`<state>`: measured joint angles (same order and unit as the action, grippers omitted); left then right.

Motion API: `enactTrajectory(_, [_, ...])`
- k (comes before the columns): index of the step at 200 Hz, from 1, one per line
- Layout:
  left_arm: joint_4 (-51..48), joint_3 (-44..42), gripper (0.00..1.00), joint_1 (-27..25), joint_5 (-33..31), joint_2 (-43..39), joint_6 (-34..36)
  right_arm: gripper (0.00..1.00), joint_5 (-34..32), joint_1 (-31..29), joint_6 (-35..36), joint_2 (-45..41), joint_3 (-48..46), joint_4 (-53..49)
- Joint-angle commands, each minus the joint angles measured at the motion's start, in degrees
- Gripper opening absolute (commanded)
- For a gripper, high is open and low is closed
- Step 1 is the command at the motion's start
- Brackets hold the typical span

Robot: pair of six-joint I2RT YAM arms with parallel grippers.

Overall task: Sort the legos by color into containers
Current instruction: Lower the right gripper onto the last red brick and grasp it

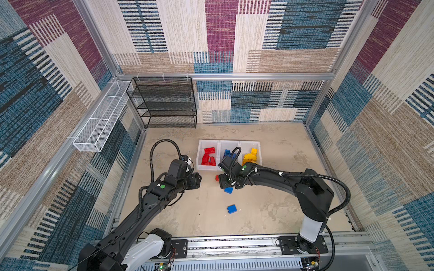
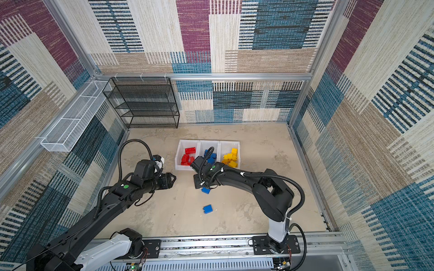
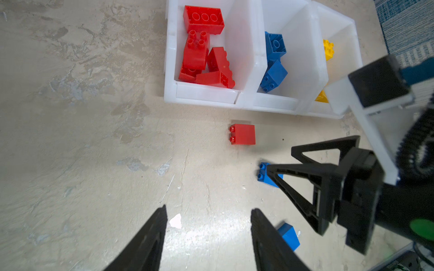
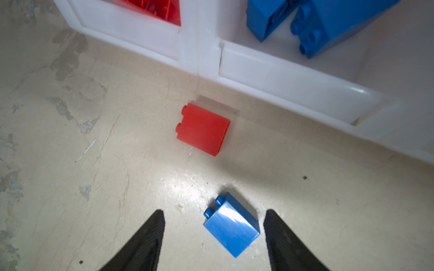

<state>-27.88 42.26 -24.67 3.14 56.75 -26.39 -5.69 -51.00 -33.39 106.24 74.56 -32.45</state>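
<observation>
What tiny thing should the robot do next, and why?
Probably ease the right tool down and close it on the loose blue brick: its jaws stand open on either side of that brick, which belongs in the middle bin with the other blue bricks.

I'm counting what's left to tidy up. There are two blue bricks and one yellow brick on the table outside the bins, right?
Not quite. The single brick is a red brick, not yellow. The left wrist view shows it lying on the table just in front of the bins. The near blue brick and the far blue brick are out there too, as you said.
</observation>
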Motion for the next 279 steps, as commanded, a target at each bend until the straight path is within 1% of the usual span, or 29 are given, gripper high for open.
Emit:
enactTrajectory(1, [0.2,-1.0,0.61,0.0,-0.9,-1.2,-0.4,0.70,-2.1,-0.4,-2.6,2.8,2.6,-0.1])
enactTrajectory(30, [0.3,-1.9,0.61,0.0,-0.9,-2.3,-0.5,0.70,-4.3,-0.5,-5.1,6.7,6.3,-0.3])
enactTrajectory(89, [1.0,-3.1,0.61,0.0,1.0,-2.3,-1.0,0.70,-6.6,-0.7,-8.5,12.0,9.9,-0.2])
enactTrajectory(115, [1.0,-3.4,0.61,0.0,2.0,-2.5,-1.2,0.69,-7.3,-0.7,-9.3,13.2,11.0,-0.1])
enactTrajectory(165, [0.7,-4.1,0.61,0.0,2.0,-2.7,-1.2,0.66,-8.2,-0.7,-9.7,15.5,12.6,-0.6])
enactTrajectory(215, [0.4,-4.3,0.61,0.0,2.0,-2.9,-1.5,0.56,-8.9,-1.0,-10.0,16.9,12.7,-1.2])
enactTrajectory(256, [0.5,-4.1,0.61,0.0,1.9,-2.7,-1.3,0.47,-8.4,-1.4,-10.0,15.9,10.7,-0.5])
enactTrajectory(279, [1.5,-4.8,0.61,0.1,1.3,-2.8,-1.5,0.43,-8.3,-2.0,-9.3,14.4,9.2,0.1])
